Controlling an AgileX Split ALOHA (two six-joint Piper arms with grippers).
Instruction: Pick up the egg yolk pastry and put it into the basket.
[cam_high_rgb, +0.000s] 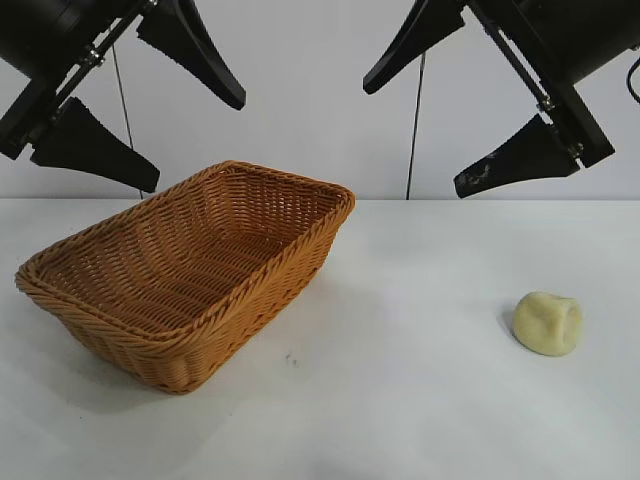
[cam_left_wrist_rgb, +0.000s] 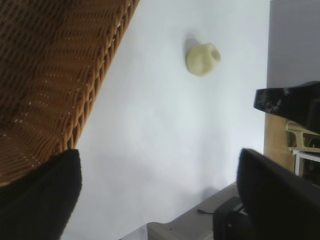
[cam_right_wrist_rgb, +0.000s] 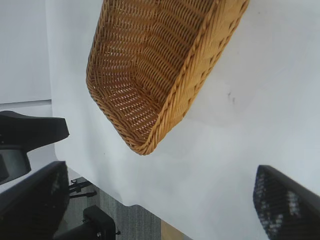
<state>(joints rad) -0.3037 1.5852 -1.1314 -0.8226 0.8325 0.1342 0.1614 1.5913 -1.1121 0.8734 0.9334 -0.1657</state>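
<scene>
The egg yolk pastry, a small pale yellow dented lump, lies on the white table at the right. It also shows in the left wrist view as the pastry, well apart from the basket. The orange-brown wicker basket stands at centre left, with nothing visible inside it; the right wrist view looks into the basket. My left gripper hangs open high up behind the basket. My right gripper is open too, high above the table between basket and pastry. Neither holds anything.
The white table has bare room between the basket and the pastry. A pale wall stands close behind, with two thin cables hanging down it. The table's edge and the floor beyond show in the right wrist view.
</scene>
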